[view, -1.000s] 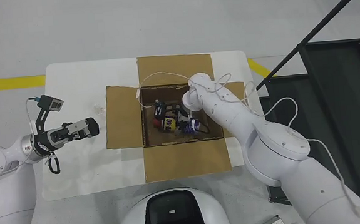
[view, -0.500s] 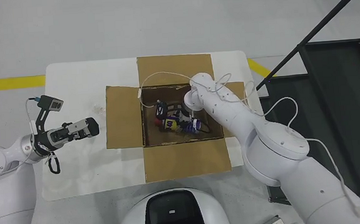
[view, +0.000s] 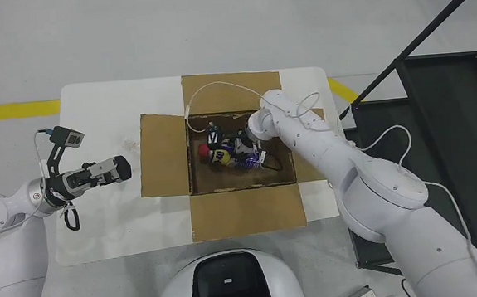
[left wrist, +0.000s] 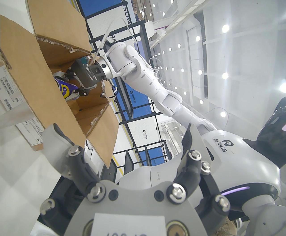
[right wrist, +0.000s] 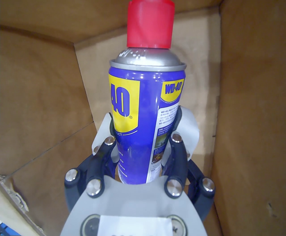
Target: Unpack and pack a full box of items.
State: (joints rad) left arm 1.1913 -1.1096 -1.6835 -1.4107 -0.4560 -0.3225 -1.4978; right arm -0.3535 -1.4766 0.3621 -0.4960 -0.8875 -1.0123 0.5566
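Right pincer [right wrist: 144, 125] clamped low on spray can [right wrist: 143, 89] inside cardboard box [view: 163, 166]; left pincer [left wrist: 120, 134] spread, empty, above tabletop [view: 95, 117]. Risk: red cap [right wrist: 149, 24] catching a box wall, levering the can loose.

A white table [view: 103, 116] lay beneath the left gripper [view: 127, 166], with bare top on every side of it. Beyond the table's left and right edges, well apart from that gripper, a yellow floor stripe [view: 11, 109] crossed the grey floor [view: 213, 25]. A black metal rack [view: 447, 92] stood off the table, well apart from the right gripper [view: 232, 151] on its outer side. In the left wrist view, black shelving frames with blue panels [left wrist: 134, 98] rose far beyond the left gripper, under rows of round ceiling lights [left wrist: 225, 28].
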